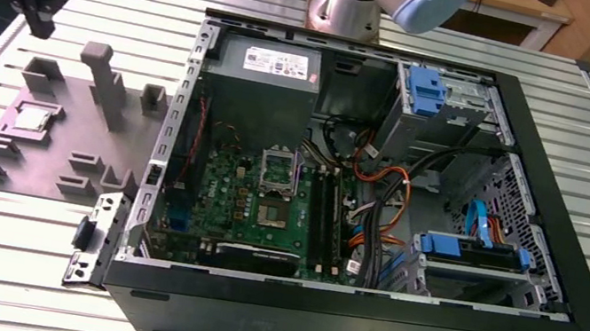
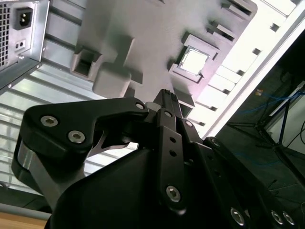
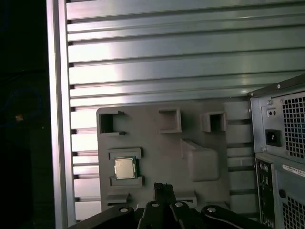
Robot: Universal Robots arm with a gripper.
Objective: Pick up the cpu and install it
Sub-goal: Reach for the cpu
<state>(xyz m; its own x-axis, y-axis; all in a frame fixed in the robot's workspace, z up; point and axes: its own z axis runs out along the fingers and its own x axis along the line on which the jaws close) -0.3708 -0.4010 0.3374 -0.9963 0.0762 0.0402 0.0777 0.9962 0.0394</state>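
Observation:
The cpu [image 1: 33, 119] is a small silver square chip lying flat in a recess of a gray holder plate [image 1: 62, 158] on the slatted table, at the exterior view's left of the open computer case [image 1: 364, 330]. Both wrist views show the cpu [image 2: 194, 61] [image 3: 124, 168] in its pocket on the plate [image 2: 143, 28] [image 3: 157, 143]. My gripper [image 1: 41, 22] hangs high above the holder plate, well apart from the chip. Its black fingers [image 2: 166, 98] [image 3: 162, 188] are shut together with nothing between them. Inside the case, the silver socket frame [image 1: 277, 170] stands on the green motherboard [image 1: 250, 217].
The holder plate carries several raised gray blocks [image 1: 105, 80]. The case holds a gray power supply [image 1: 266, 62], blue drive brackets [image 1: 473, 249] and bundled cables [image 1: 381, 225]. The arm's base [image 1: 352, 9] stands behind the case. The table edge [image 3: 59, 119] runs close beside the plate.

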